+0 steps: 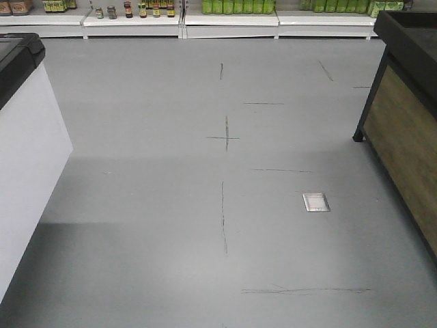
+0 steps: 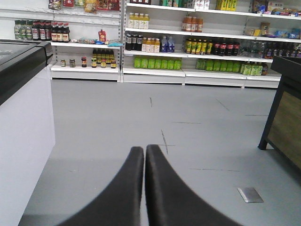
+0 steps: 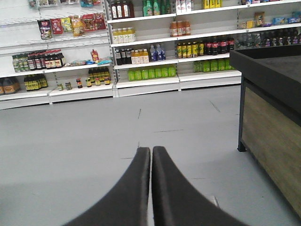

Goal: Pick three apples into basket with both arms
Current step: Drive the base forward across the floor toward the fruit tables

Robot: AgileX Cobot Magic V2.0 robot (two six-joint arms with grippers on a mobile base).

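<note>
The three apples and the pale blue basket are out of view in every frame. My left gripper (image 2: 144,149) is shut and empty; its black wedge fingers meet over the bare grey floor in the left wrist view. My right gripper (image 3: 151,150) is shut and empty too, its fingers closed together over the same floor in the right wrist view. Neither arm shows in the front view.
A white chest freezer with a black lid (image 1: 20,137) stands at the left. A black-framed wooden display stand (image 1: 406,116) stands at the right. White shelves of bottles and jars (image 2: 160,47) line the far wall. A metal floor plate (image 1: 316,201) lies in the grey floor.
</note>
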